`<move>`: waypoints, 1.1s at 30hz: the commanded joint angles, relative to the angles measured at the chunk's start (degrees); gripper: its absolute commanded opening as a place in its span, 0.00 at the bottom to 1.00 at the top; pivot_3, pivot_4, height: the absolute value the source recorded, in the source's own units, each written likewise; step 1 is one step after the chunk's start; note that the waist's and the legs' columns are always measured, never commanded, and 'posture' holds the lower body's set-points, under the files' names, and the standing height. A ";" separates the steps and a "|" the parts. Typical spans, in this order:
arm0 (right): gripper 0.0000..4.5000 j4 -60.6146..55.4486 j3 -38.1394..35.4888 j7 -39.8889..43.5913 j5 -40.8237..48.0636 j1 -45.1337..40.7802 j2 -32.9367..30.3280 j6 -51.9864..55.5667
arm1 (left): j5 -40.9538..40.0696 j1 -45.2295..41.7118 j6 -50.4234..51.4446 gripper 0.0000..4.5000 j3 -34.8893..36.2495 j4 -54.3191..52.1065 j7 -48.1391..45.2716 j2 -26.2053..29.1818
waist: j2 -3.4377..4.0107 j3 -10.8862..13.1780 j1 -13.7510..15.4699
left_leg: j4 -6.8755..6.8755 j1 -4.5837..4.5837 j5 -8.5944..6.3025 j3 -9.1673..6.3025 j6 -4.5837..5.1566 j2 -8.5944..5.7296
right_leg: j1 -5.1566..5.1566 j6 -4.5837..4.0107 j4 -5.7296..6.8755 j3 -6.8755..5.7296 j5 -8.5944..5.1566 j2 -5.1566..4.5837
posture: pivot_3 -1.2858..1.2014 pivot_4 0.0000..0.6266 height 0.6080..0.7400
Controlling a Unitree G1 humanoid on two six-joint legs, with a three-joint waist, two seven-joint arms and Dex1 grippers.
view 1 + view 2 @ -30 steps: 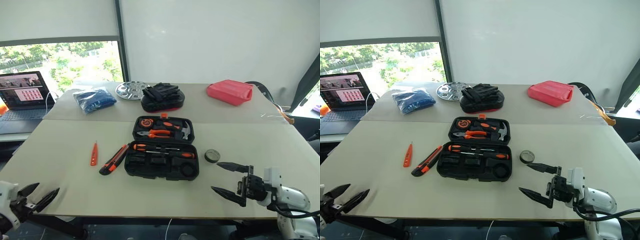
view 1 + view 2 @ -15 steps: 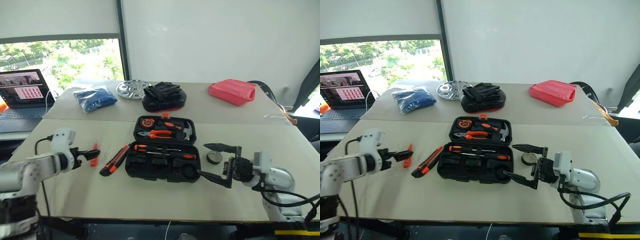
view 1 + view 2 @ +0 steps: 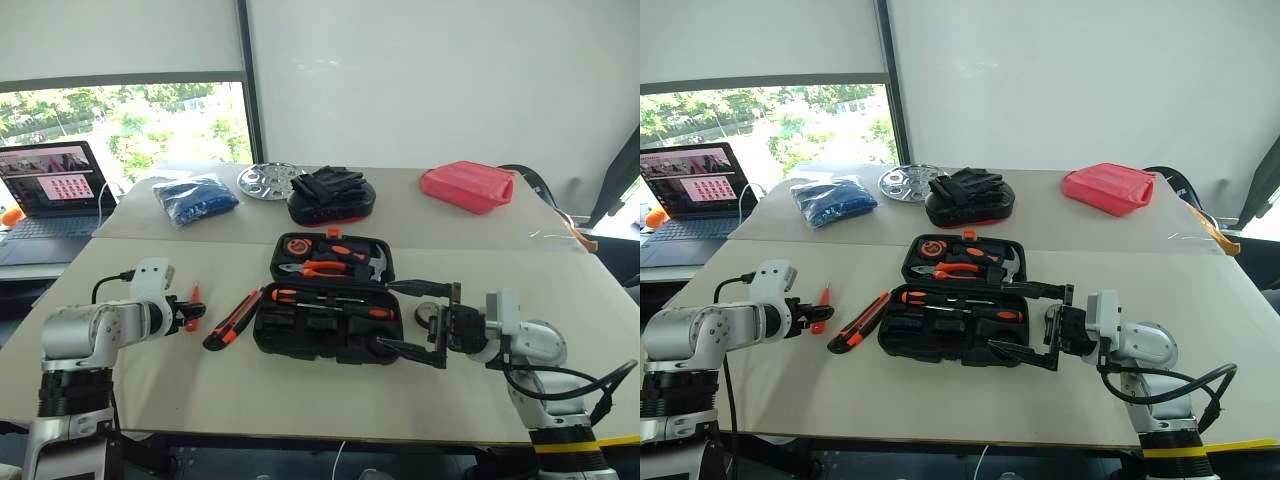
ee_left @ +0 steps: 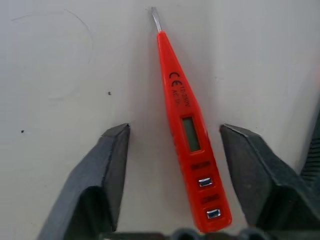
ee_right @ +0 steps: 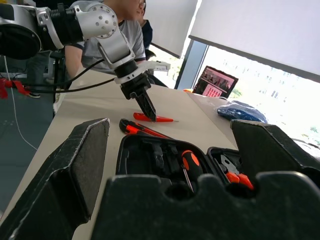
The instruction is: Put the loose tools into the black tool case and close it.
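**Left gripper straddling tester pen**

Straddling the pen (image 4: 186, 129) on the table (image 3: 130, 270) left of the case (image 3: 325, 322): left gripper (image 4: 172, 145) fingers apart, either side, not touching, per left wrist view. Showing a person seated behind, in the right wrist view. Hovering wide open and empty at the case's right edge: right gripper (image 3: 412, 318). Both moved in from the near table edge since earlier.

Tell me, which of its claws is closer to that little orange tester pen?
Left. The left gripper straddles the tester pen, one finger on each side, not touching. The right gripper is far off, open beside the tool case.
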 commanded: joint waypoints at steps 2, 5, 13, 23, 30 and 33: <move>1.00 -1.88 -0.72 0.28 1.54 0.34 -0.94 0.00 | 0.33 2.43 0.87 0.22 1.16 1.67 -1.75 -0.33 | 0.00 0.00 0.05 | 0.00 0.00 0.00 0.01 0.00 0.00 | 0.00 0.00 -0.01 0.01 0.00 0.00 | 0.52 0.24 1.00; 1.00 -1.98 -0.93 0.02 1.30 0.69 -1.25 -0.08 | -0.25 3.04 -1.98 0.10 4.52 0.46 -3.55 0.51 | 0.00 0.00 -0.01 | 0.00 0.00 0.00 0.00 0.00 0.01 | -0.01 0.00 -0.01 0.01 0.00 0.00 | 0.52 0.24 1.00; 1.00 -5.32 -5.33 -2.84 2.04 5.83 -5.01 1.58 | -2.19 8.91 -35.44 0.10 2.25 -5.16 -39.60 10.79 | -0.23 0.13 -0.05 | -0.01 -0.36 0.01 0.01 -0.03 0.08 | -0.36 -0.05 -0.02 -0.04 0.00 0.02 | 0.52 0.24 1.00; 1.00 -10.98 -10.87 -7.63 1.71 17.91 -8.08 2.48 | 14.87 -14.68 -67.79 0.10 -27.52 14.81 -70.00 4.13 | -0.21 0.14 2.66 | 0.20 -0.40 0.02 0.17 -0.01 -0.02 | -0.09 0.05 -0.28 -0.03 -0.05 0.06 | 0.52 0.24 1.00; 1.00 -16.47 -10.16 -11.59 2.07 20.86 -7.36 3.68 | 26.17 -25.01 -79.77 0.10 -36.41 32.51 -71.16 -3.95 | -0.24 0.17 0.69 | 0.20 -0.46 -0.09 0.10 0.20 0.02 | -0.18 0.08 -0.23 0.04 -0.06 0.18 | 0.52 0.24 1.00; 1.00 -18.42 -10.19 -13.11 2.26 21.87 -7.14 4.06 | 29.02 -27.36 -82.61 0.10 -37.53 37.66 -70.17 -5.65 | -0.26 0.18 0.58 | 0.21 -0.49 -0.12 0.08 0.25 0.00 | -0.19 0.12 -0.24 0.06 -0.08 0.17 | 0.52 0.24 1.00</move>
